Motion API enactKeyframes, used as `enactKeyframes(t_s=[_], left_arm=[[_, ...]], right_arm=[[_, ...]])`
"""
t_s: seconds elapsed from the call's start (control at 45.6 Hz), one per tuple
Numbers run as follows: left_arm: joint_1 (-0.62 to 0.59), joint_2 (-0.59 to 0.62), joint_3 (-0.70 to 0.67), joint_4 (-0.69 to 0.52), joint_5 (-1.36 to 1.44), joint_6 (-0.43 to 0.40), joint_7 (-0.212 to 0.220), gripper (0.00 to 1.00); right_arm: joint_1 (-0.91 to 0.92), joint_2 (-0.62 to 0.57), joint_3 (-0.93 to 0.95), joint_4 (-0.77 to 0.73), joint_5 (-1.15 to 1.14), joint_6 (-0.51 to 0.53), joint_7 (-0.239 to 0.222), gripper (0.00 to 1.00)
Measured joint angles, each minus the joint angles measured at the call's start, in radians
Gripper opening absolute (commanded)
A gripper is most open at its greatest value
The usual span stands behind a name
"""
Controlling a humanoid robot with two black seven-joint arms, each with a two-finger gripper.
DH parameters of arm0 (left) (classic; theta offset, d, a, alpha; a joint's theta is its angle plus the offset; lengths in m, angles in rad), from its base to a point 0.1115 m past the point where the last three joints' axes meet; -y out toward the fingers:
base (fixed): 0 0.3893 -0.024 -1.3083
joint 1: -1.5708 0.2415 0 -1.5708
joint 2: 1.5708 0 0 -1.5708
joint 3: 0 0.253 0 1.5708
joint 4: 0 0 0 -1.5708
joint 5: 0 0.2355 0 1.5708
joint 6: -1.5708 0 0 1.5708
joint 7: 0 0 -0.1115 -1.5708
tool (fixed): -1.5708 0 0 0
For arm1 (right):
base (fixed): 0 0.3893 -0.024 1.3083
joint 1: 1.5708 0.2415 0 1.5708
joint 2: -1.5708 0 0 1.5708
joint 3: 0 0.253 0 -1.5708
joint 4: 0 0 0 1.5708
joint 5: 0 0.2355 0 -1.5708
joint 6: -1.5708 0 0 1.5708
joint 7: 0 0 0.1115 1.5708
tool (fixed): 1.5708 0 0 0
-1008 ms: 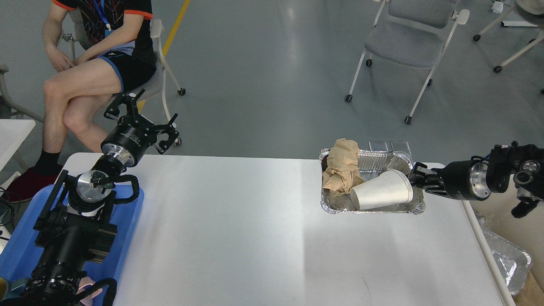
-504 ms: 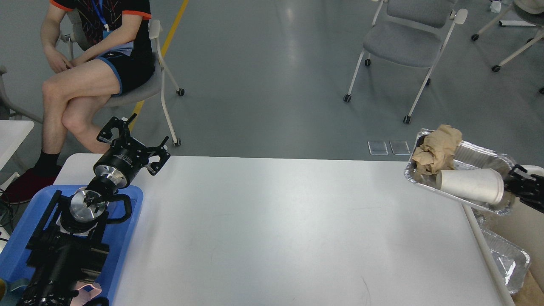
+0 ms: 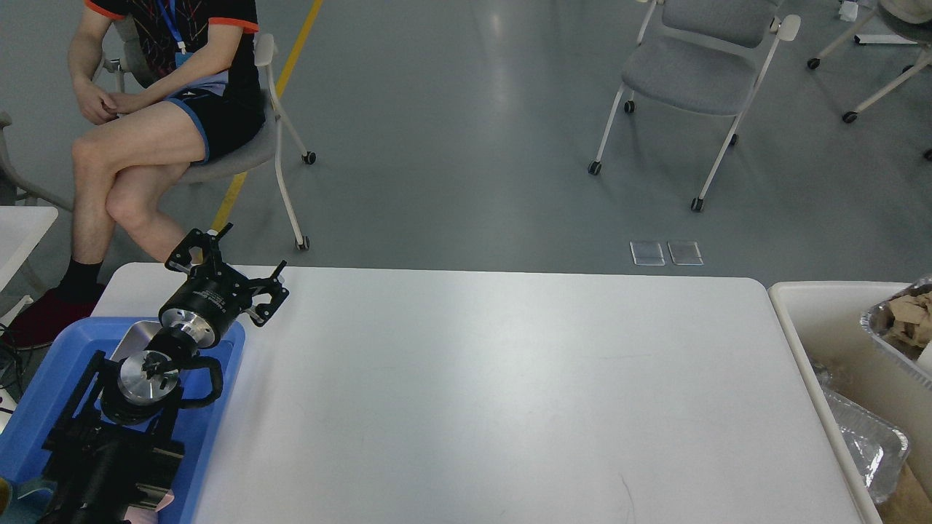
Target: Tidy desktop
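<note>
Head view: the white tabletop (image 3: 495,393) fills the middle and lower part of the picture, its rounded far corners showing at the left and right.

The left arm comes in from the lower left, above a blue plastic tray (image 3: 44,397) that sits on the tabletop's left edge. Its left pincer (image 3: 229,269) hangs over the far-left corner region of the tabletop, just past the tray's far rim, with its two black fingers spread apart and nothing between them.

The right pincer is outside the picture.

At the right edge, just beside the tabletop, stands a cream-white bin (image 3: 823,327). Above its far side, cut by the picture's border, a foil tray (image 3: 885,336) shows tilted, with crumpled brown paper (image 3: 914,320) in it. Lower in the bin lies another foil tray (image 3: 866,444).

Beyond the tabletop, on the grey floor, a person (image 3: 145,109) in black shorts sits on a wheeled chair at the upper left with legs crossed. A grey chair (image 3: 692,73) on castors stands at the upper right.
</note>
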State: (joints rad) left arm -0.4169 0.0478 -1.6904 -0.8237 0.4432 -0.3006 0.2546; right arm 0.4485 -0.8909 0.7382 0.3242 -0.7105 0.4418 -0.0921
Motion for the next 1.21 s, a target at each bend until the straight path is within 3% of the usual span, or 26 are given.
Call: enactKeyframes(t_s=[0.022, 0.219, 0.636, 0.943, 1.052, 1.206], left_arm=[[0.002, 0.000, 0.000, 0.000, 0.000, 0.000, 0.000, 0.93], [0.012, 0.002, 0.000, 0.000, 0.000, 0.000, 0.000, 0.93], [0.015, 0.003, 0.000, 0.000, 0.000, 0.000, 0.000, 0.94], [0.023, 0.004, 0.000, 0.000, 0.000, 0.000, 0.002, 0.95], [0.023, 0.003, 0.000, 0.000, 0.000, 0.000, 0.002, 0.95], [0.022, 0.003, 0.000, 0.000, 0.000, 0.001, 0.001, 0.95]], right_arm=[[0.000, 0.008, 0.003, -0.010, 0.004, -0.012, 0.000, 1.00], [0.001, 0.048, 0.014, -0.035, 0.031, -0.124, 0.000, 1.00], [0.014, 0.082, 0.027, -0.035, 0.190, -0.136, -0.001, 1.00], [0.121, 0.263, 0.370, 0.006, 0.337, -0.136, 0.005, 1.00], [0.141, 0.320, 0.430, 0.082, 0.342, -0.135, 0.025, 1.00], [0.140, 0.407, 0.518, 0.226, 0.375, -0.132, 0.086, 1.00]])
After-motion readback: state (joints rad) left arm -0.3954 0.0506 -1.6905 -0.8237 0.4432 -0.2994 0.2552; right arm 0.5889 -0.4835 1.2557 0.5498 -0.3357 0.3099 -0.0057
